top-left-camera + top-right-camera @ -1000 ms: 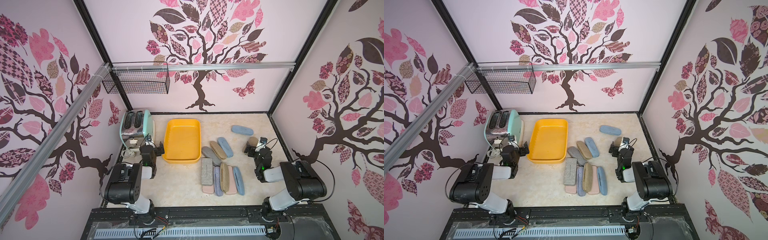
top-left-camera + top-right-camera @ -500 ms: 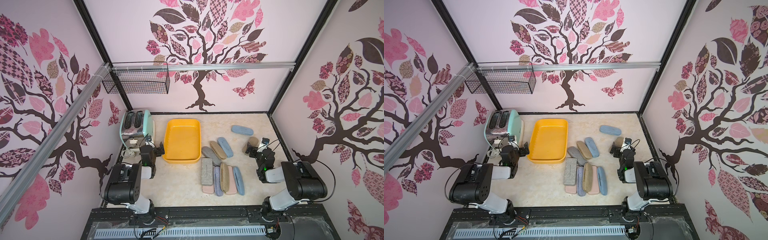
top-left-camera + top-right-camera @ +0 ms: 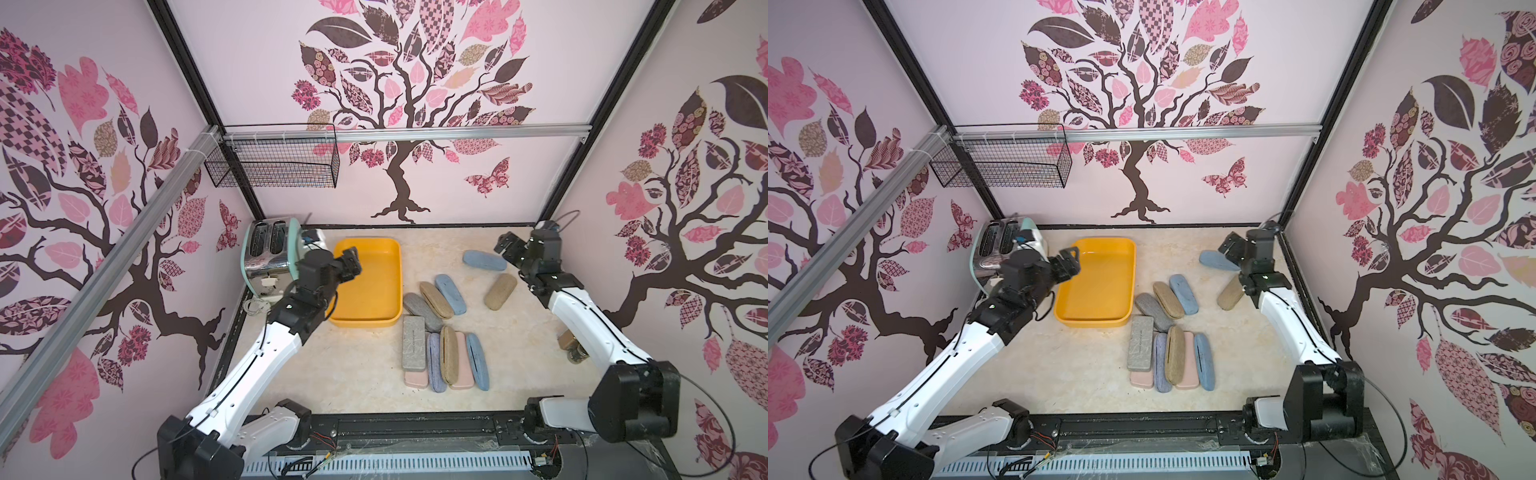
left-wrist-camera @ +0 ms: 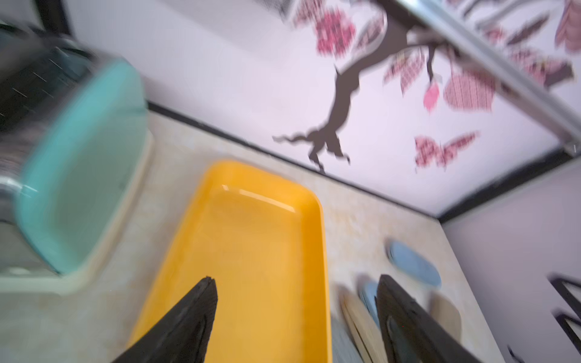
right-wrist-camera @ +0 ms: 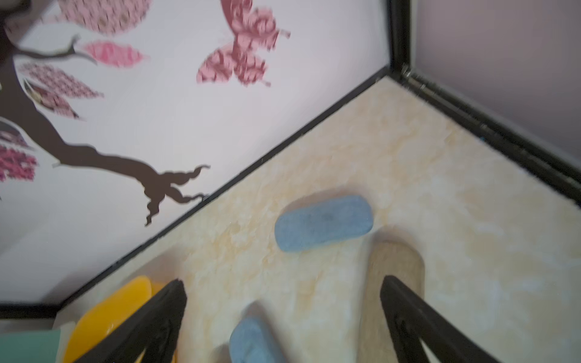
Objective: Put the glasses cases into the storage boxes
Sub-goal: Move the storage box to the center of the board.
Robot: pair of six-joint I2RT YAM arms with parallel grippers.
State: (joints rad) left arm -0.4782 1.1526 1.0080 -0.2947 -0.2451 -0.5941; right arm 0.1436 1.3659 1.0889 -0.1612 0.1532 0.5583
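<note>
The yellow storage box lies empty left of centre. My left gripper hovers open over its left side, holding nothing. Glasses cases lie on the table: a blue case and a tan case at the far right. A grey, a tan and a blue case lie right of the box. Several more, among them a grey rectangular case, form a row in front. My right gripper hangs open and empty above the far blue case.
A teal and chrome toaster stands left of the box, close to my left arm. A black wire basket hangs on the back wall rail. A small brown jar sits by the right wall, partly behind my right arm.
Both arms have lifted from their folded pose and reached forward, the left over the yellow box and the right to the far blue case. The cases have not moved.
</note>
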